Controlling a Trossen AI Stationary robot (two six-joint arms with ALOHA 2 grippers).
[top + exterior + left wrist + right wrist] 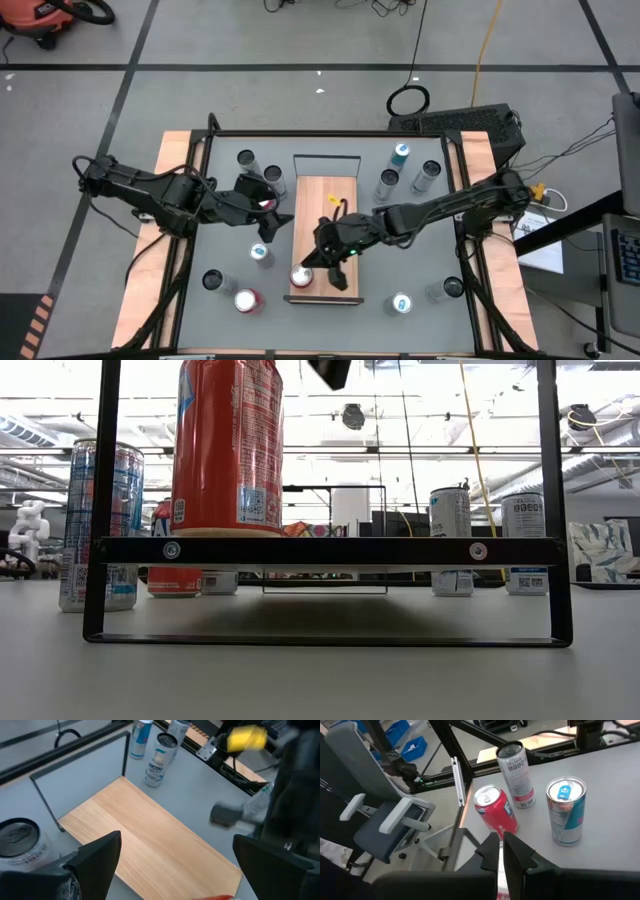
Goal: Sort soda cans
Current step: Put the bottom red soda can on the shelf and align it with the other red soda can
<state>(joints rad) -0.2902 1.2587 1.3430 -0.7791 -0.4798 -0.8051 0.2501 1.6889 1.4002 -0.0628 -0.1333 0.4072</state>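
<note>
A wooden board (327,236) sits mid-table with one red can (301,278) on its near end. The right gripper (330,262) – fingers pressed together, empty – hovers just beside that can. The left gripper (272,212) waits spread apart at the board's left edge; other soda cans (414,170) stand scattered around.

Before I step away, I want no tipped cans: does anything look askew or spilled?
Nothing stands out. The red can on the wooden board stands upright, as do the cans on the grey table. No spill shows.
</note>
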